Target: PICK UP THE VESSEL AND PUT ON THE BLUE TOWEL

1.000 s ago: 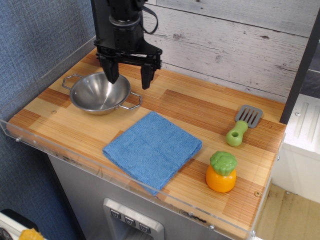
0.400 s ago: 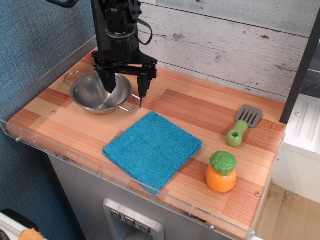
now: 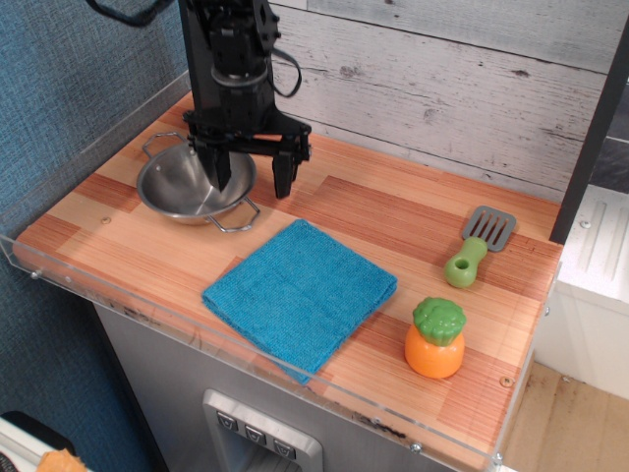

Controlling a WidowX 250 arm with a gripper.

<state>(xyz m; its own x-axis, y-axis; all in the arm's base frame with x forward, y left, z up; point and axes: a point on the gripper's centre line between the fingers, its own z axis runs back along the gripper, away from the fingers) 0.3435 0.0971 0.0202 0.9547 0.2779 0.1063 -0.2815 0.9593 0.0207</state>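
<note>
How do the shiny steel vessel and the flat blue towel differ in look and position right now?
The round stainless-steel vessel is shiny, hollow and has wire loop handles; the square blue towel is matte, woven and lies flat. The vessel sits at the back left with the black gripper straddling its rim; the towel lies nearer the front, untouched. Both rest on the wooden counter.

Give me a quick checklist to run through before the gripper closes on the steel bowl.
1. Gripper open: ok.
2. Fingers straddle the vessel rim, one inside, one outside: ok.
3. Fingers low enough to catch the rim: ok.
4. Vessel sitting level on the counter: not ok, looks tipped.
5. Blue towel flat and bare: ok.
6. Spatula and orange toy clear of the path to the towel: ok.
</note>
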